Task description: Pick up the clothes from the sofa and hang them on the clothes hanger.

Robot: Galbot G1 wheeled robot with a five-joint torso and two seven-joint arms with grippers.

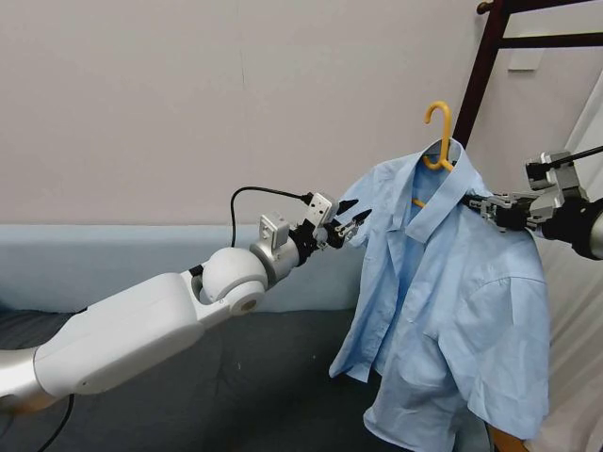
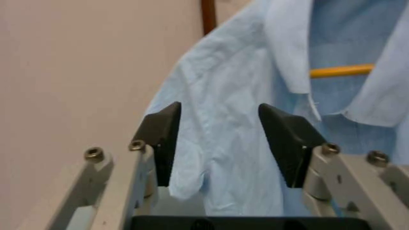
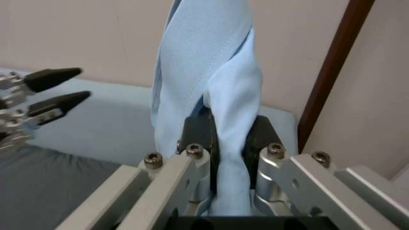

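Note:
A light blue shirt (image 1: 452,311) hangs in the air on a yellow hanger (image 1: 438,132), right of centre in the head view. My right gripper (image 1: 492,207) is shut on the shirt's shoulder fabric (image 3: 227,143), holding it up. My left gripper (image 1: 350,224) is open, level with the shirt's other shoulder and just short of it. In the left wrist view the shirt sleeve (image 2: 217,139) lies beyond my open fingers (image 2: 288,139), and the hanger bar (image 2: 342,71) shows under the collar. The left gripper (image 3: 57,93) also appears far off in the right wrist view.
A dark wooden rack post (image 1: 485,75) rises behind the shirt at upper right. The dark grey sofa seat (image 1: 264,377) lies below, with its pale blue back (image 1: 113,264) against the wall. White cloth (image 1: 579,330) hangs at the far right.

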